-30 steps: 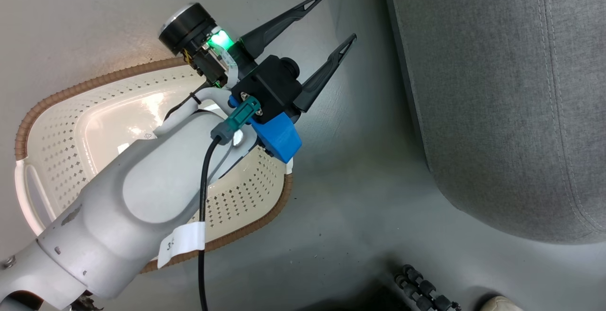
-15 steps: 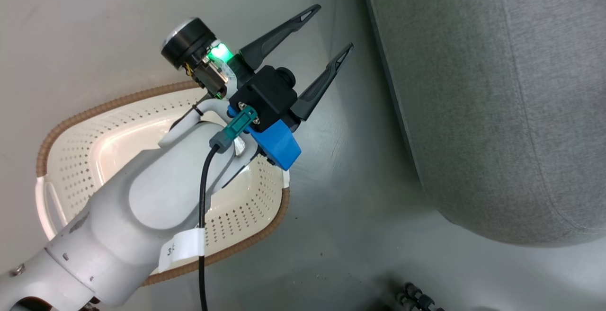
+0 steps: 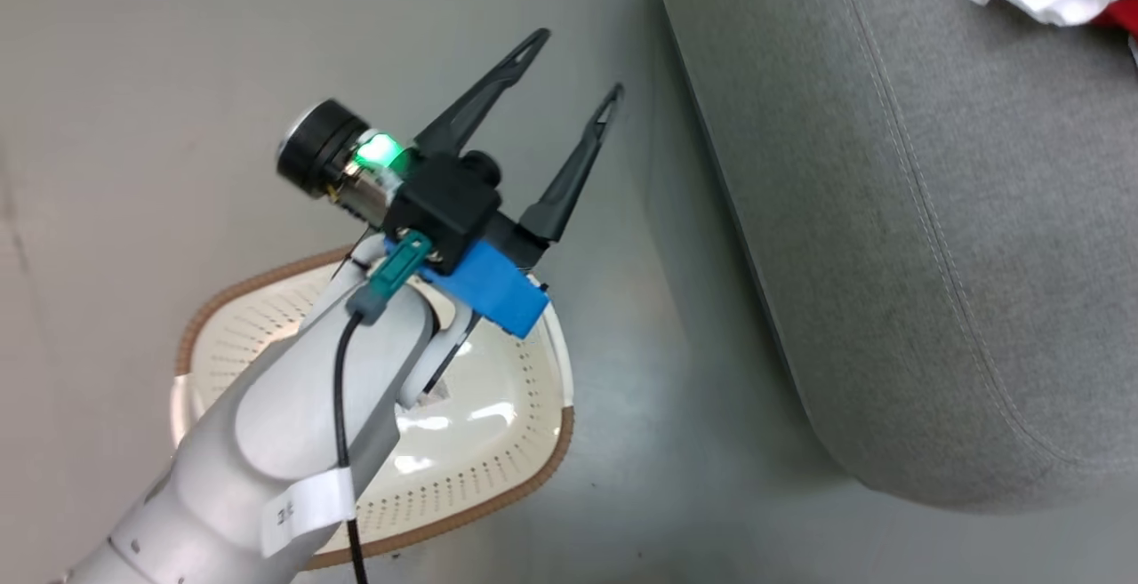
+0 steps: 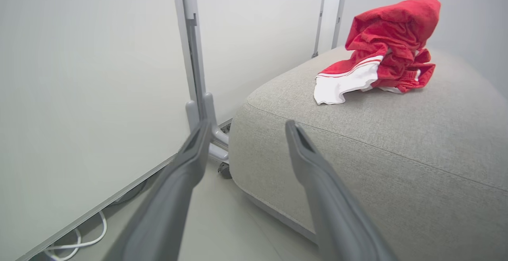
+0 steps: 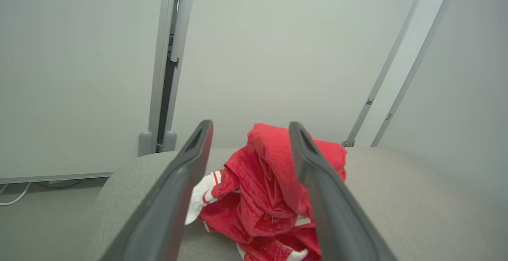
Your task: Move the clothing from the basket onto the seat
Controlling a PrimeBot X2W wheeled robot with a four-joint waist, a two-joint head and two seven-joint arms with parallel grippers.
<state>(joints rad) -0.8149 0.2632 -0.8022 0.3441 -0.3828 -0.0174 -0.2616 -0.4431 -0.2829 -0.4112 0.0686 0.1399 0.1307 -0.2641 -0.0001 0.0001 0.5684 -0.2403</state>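
The clothing (image 5: pixel 266 197) lies heaped on the seat (image 3: pixel 889 211), not in the basket (image 3: pixel 484 468). The right gripper (image 5: pixel 250 125) is much the nearer one. In its wrist view the red heap sits straight ahead at 12 o'clock, its peak rising between the two fingers. The jaws stand wide apart and hold nothing.

The left gripper (image 3: pixel 578 61) hangs over the floor between basket and seat, also wide open and empty. In its wrist view the heap is at 1 o'clock, well apart. The heap has no clear long axis, but a white band trails out toward 8 o'clock in that view.

In the head view the clothing is cut off at the 1 o'clock corner, and the pale forearm (image 3: pixel 293 442) covers much of the basket. The part of the basket floor that shows is bare. Whether the heap is one garment or two cannot be told, nor whether cloth touches the right gripper's fingers.
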